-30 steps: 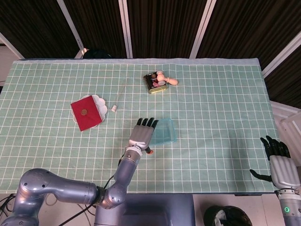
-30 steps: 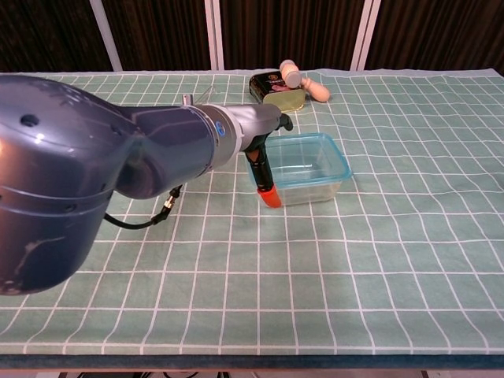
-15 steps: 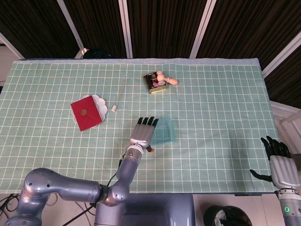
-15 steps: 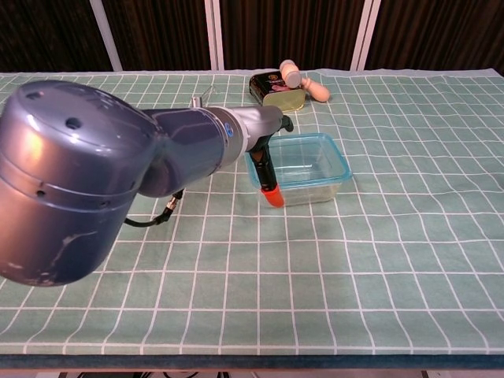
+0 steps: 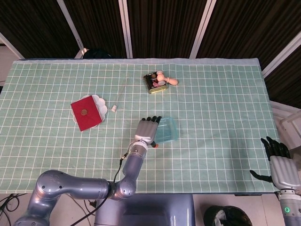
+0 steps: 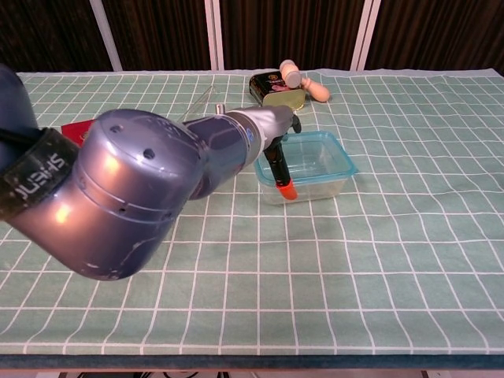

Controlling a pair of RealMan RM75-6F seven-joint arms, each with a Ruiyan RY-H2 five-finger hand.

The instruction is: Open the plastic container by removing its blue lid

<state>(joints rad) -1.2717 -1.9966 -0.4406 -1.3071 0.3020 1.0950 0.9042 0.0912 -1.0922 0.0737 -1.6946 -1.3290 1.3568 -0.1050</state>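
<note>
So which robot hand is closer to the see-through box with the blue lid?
Left. The left hand is right at the plastic container, at its left edge. The right hand is far away, off the table's corner.

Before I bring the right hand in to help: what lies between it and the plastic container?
Only bare green checked cloth, in the head view, between the right hand at the table's edge and the plastic container.

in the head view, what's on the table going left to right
red card on a white dish → thin white stick → left hand → plastic container, with a small tin and wooden peg farther back → right hand off the edge
</note>
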